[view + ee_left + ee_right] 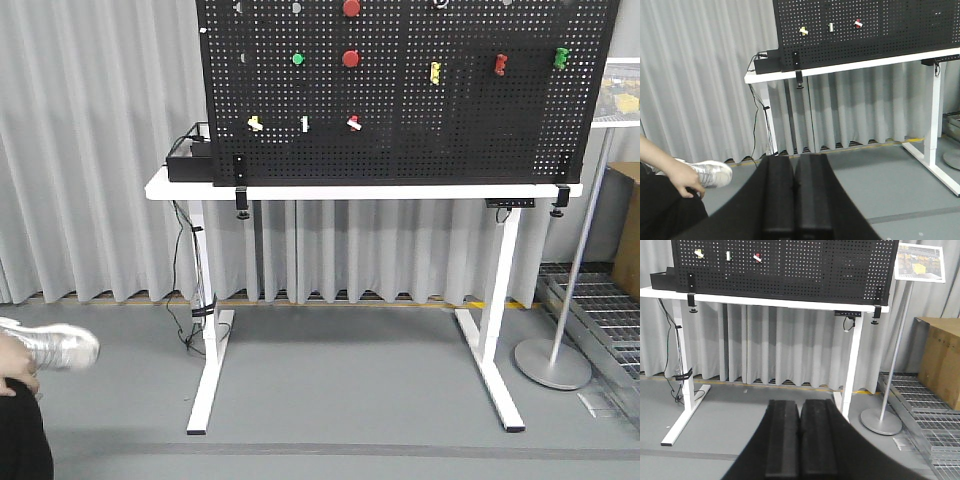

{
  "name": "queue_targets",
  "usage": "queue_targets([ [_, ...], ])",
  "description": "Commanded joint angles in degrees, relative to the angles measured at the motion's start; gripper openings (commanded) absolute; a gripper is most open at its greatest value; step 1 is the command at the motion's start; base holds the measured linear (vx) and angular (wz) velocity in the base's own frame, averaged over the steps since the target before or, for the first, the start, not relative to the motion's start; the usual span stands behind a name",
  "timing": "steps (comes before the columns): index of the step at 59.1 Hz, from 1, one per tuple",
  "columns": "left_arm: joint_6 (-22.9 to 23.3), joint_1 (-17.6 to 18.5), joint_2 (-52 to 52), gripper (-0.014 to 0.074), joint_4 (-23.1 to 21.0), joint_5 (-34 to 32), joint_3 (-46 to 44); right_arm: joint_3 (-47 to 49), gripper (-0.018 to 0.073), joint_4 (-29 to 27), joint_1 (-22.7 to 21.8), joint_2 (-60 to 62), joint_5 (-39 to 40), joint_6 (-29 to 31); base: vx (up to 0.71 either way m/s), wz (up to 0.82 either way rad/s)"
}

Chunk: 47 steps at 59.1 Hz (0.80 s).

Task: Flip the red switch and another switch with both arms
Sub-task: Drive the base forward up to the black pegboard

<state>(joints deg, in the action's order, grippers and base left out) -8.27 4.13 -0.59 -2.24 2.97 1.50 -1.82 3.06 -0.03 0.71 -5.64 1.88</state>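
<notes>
pegboard (450, 130) matt black | curtain (90, 150) grey cloth | tabletop (400, 190) smooth white

pegboard (450, 120): black, dotted
red switch (354, 122): red, white tip
another switch (255, 123): pale yellow
my left gripper (794, 165): black
my right gripper (800, 407): black

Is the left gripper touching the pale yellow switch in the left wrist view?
No, the left gripper is low in the picture, well apart from the pale yellow switch up on the pegboard.
</notes>
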Motion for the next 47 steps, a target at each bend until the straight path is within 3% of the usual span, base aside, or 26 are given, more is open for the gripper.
queue_targets([
  [1,0.3,-0.2,-0.5,0.0002,-0.4,-4.5,1.0,-0.3,-0.0006,0.1,-0.1,0.6,4.6,0.4,0.0,0.0],
  [47,0.3,-0.2,-0.5,0.0002,-0.4,-4.5,1.0,-0.3,-0.0006,0.1,-0.1,0.6,4.6,0.4,0.01,0.0],
])
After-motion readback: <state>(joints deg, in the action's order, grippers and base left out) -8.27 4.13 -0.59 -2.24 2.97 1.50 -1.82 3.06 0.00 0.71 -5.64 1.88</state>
